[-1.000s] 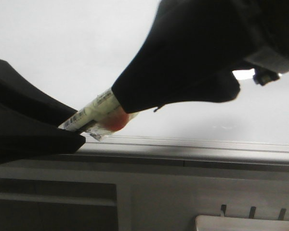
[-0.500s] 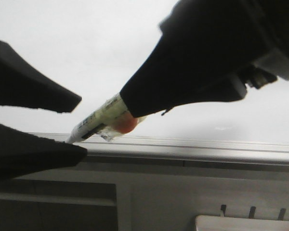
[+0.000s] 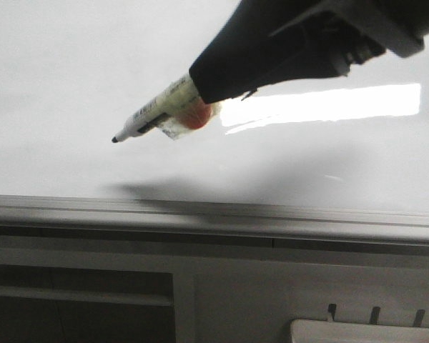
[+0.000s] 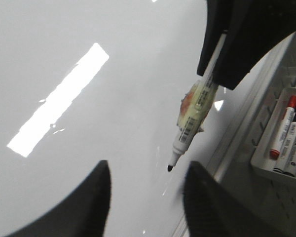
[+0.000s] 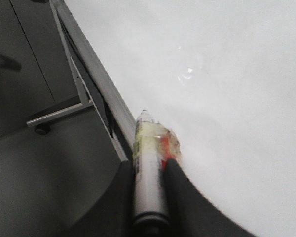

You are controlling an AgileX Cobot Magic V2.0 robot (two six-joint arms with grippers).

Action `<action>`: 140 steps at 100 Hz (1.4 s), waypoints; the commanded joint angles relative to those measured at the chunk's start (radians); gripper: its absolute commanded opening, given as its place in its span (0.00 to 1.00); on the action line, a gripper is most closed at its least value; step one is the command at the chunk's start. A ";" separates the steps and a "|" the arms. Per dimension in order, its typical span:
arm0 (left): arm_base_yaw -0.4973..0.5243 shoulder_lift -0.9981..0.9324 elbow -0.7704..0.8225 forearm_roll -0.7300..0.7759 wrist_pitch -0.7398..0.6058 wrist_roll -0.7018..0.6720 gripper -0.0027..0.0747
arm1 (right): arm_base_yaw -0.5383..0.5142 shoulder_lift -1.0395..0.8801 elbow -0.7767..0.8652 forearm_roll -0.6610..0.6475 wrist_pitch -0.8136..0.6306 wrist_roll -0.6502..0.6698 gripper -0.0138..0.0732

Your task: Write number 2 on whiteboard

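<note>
The whiteboard [image 3: 71, 71] is glossy white with a grey frame edge [image 3: 272, 214] and a bright glare. No drawn number 2 shows on it in any view. My right gripper [image 3: 207, 86] is shut on a white marker [image 3: 161, 107] with orange and yellowish tape. The marker's black tip [image 3: 115, 139] is bare and hangs above the board, with its shadow lower down. In the right wrist view the fingers [image 5: 175, 173] clamp the marker [image 5: 148, 148]. My left gripper [image 4: 147, 170] is open and empty, just beyond the marker tip [image 4: 170, 169].
A white tray [image 4: 266, 165] holding several markers hangs on the panel beside the board's frame. The board's metal frame [image 5: 89, 64] and a stand foot with a caster [image 5: 42, 129] show over the grey floor.
My left fingers, which stood around the marker's tip, have drawn back out of the front view. My right gripper has carried the marker up over the board, and the glare now shows.
</note>
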 commanded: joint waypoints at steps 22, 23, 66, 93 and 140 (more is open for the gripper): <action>0.008 -0.056 -0.027 -0.098 0.018 -0.131 0.01 | -0.044 -0.022 -0.055 -0.062 -0.138 -0.009 0.08; 0.010 -0.056 -0.027 -0.098 0.015 -0.142 0.01 | -0.046 -0.022 -0.055 -0.062 -0.143 -0.009 0.08; 0.309 -0.056 -0.027 -0.178 -0.215 -0.168 0.01 | -0.019 -0.081 0.051 -0.054 -0.380 -0.009 0.08; 0.357 -0.056 -0.027 -0.180 -0.259 -0.168 0.01 | -0.148 -0.052 -0.070 -0.043 -0.164 -0.009 0.08; 0.357 -0.056 -0.027 -0.180 -0.290 -0.168 0.01 | -0.194 0.035 -0.150 -0.045 -0.085 -0.009 0.08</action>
